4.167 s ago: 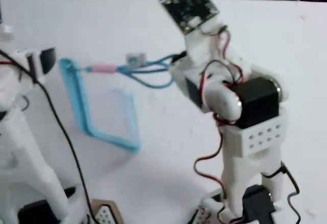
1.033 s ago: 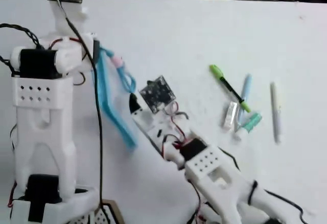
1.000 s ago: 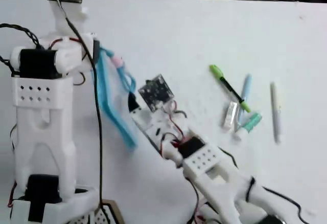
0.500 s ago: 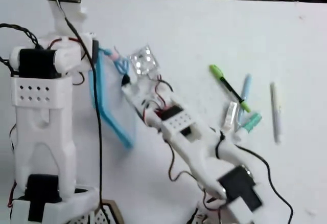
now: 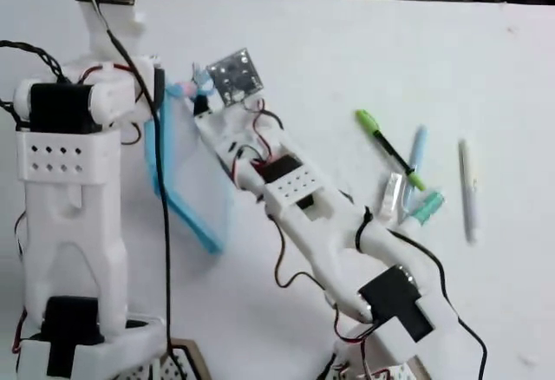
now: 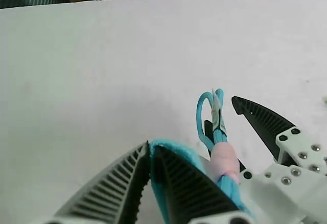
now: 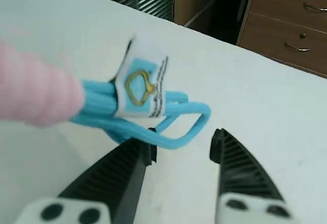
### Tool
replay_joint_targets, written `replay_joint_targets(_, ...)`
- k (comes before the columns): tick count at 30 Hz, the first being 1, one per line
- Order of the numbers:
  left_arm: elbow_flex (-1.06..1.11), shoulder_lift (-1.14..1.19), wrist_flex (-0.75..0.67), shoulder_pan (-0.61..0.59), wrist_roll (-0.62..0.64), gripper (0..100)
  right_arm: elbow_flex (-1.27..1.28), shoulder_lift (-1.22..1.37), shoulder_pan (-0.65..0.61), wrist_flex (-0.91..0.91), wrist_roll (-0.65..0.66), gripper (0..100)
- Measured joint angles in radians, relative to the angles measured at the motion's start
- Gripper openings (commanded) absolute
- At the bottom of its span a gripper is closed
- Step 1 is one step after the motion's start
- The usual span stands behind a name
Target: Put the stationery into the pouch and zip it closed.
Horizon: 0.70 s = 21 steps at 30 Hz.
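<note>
The right gripper (image 7: 182, 144) had pushed farther out along the pouch (image 5: 186, 217) to its zip-pull cord (image 7: 102, 112). Its jaws stood wide apart, with the cord's loop at the gap between them, not pinched. The left gripper (image 6: 149, 149) was clamped on the pouch's blue rim, just beside the pink bead (image 6: 224, 158). Nothing looked packed yet: the pens (image 5: 388, 147) and eraser (image 5: 392, 195) lay well behind the right gripper, beside its arm. By my judgement, loading and zipping both remained.
</note>
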Motion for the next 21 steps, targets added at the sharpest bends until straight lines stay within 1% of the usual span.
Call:
replay_joint_targets(1, 0.0, 0.002, 0.0, 0.0, 0.0, 2, -0.008, 0.0, -0.002, 0.0, 0.0, 2.1)
replay_joint_targets(2, 0.0, 0.002, 0.0, 0.0, 0.0, 2, -0.014, 0.0, -0.003, 0.0, 0.0, 1.1)
replay_joint_targets(4, 0.0, 0.002, 0.0, 0.0, 0.0, 2, -0.023, 0.0, -0.003, 0.0, 0.0, 3.6)
replay_joint_targets(6, 0.0, 0.002, 0.0, 0.0, 0.0, 2, -0.025, 0.0, -0.003, 0.0, 0.0, 1.3)
replay_joint_targets(10, 0.0, 0.002, 0.0, 0.0, 0.0, 2, -0.025, 0.0, 0.0, 0.0, 0.0, 1.7)
replay_joint_targets(13, 0.0, 0.002, 0.0, 0.0, 0.0, 2, -0.025, -0.002, 0.026, 0.0, -0.005, 1.7)
replay_joint_targets(16, 0.0, 0.002, 0.0, 0.0, 0.0, 2, -0.025, -0.037, 0.06, 0.008, -0.06, 1.7)
replay_joint_targets(21, 0.0, 0.002, 0.0, 0.0, 0.0, 2, -0.025, -0.173, 0.164, 0.048, -0.152, 1.7)
